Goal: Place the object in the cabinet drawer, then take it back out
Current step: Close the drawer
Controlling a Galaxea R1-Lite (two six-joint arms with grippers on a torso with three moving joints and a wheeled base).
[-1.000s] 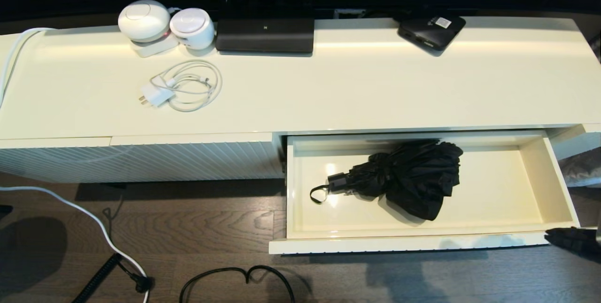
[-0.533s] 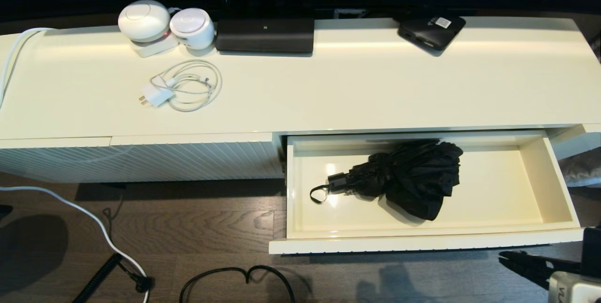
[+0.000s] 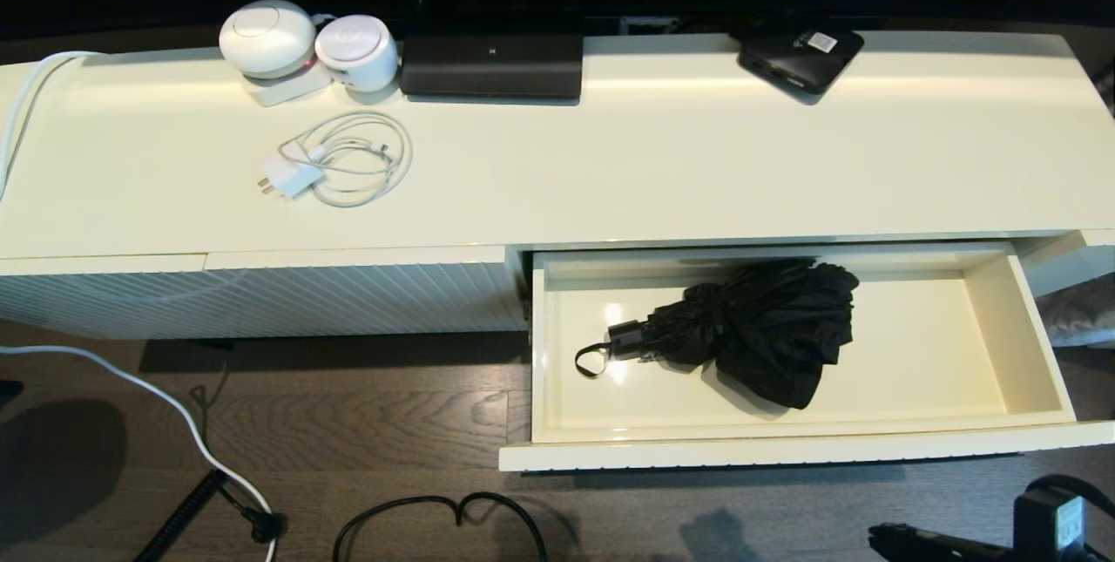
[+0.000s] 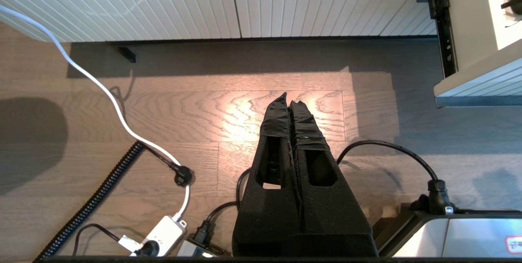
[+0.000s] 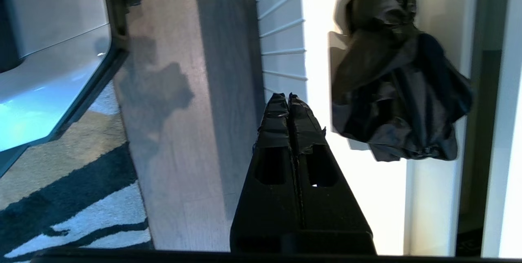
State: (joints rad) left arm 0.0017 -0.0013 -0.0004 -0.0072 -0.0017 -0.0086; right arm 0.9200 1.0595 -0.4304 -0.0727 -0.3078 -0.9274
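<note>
Wood floor, open drawer (image 3: 1028,344) holding umbrella (image 3: 758,327), right pincer (image 5: 288,96) pressed together, mostly cropped.

The umbrella (image 3: 753,327) is glossy black, and so are its handle (image 3: 629,339) and wrist loop (image 3: 591,362). The drawer (image 3: 1028,344) around it is glossy cream-white inside, with a vertically ribbed white front (image 3: 784,455). The cabinet top (image 3: 662,170) is cream. On it, well apart from the drawer, lie a white charger and cable (image 3: 335,163), two white round devices (image 3: 305,44) and a black box with a white sticker (image 3: 801,57). The floor (image 3: 366,423) is dark brown wood grain. Both end effectors, left (image 4: 288,99) and right (image 5: 288,99), are matte black.
</note>
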